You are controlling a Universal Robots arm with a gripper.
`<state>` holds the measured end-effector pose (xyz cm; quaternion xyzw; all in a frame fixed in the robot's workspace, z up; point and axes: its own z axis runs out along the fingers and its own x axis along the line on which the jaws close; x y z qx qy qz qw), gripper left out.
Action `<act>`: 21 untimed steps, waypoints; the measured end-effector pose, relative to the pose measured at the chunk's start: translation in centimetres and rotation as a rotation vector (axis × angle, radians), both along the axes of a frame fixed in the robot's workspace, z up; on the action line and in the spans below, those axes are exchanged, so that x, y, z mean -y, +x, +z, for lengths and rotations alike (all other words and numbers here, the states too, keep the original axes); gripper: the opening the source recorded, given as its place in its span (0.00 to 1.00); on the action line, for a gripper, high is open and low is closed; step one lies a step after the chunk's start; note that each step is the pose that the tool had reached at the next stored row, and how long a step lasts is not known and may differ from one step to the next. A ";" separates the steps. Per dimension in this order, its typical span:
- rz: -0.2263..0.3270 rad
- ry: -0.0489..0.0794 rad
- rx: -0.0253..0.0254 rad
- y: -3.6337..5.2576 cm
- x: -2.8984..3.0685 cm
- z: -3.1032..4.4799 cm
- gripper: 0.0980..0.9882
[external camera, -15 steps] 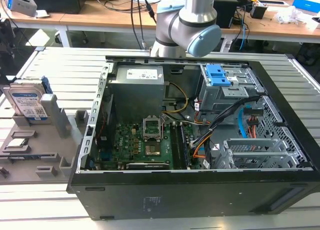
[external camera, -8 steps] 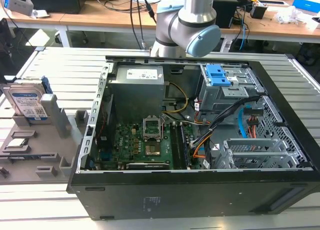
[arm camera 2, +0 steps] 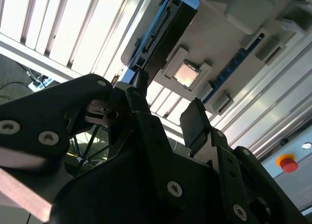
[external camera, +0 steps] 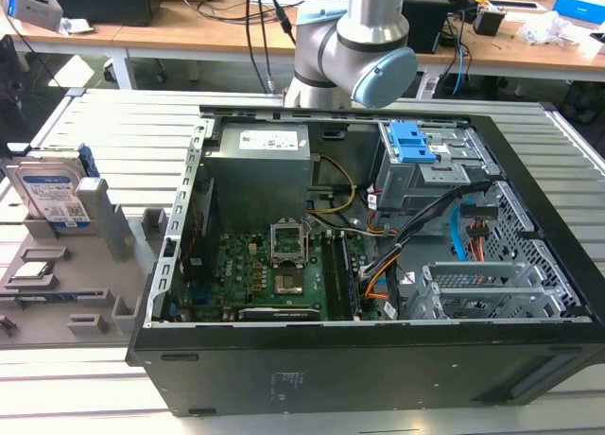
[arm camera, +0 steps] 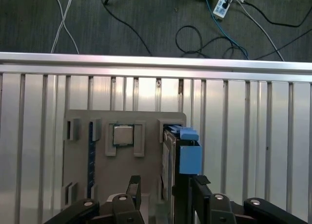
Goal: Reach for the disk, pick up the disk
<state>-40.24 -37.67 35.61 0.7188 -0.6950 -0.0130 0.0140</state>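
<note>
Exterior view's left: disk (external camera: 52, 191) upright in grey holder (external camera: 109, 236) on slatted worktop (external camera: 113, 123). Open computer case (external camera: 378, 265) toward exterior view's right, arm (external camera: 354, 38) behind it. First wrist view adds gripper (arm camera: 166, 181): jaws spread, empty, poised over disk's blue-bracketed edge, square chip (arm camera: 123, 135) beside.

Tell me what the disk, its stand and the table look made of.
The disk: silver-grey metal body, likely; glossy paper label, blue plastic side rails. The stand: matte grey plastic, probably; dull, uniform, moulded slots. The table: seemingly aluminium slats, pale sheen.
</note>
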 end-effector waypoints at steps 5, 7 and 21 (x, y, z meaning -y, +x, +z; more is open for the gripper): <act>0.000 0.000 0.0000 0.00 -0.03 -0.50 0.50; 0.001 0.000 0.0000 -0.02 -0.17 -0.63 0.50; -0.061 0.000 0.0001 -1.38 -1.83 -2.41 0.50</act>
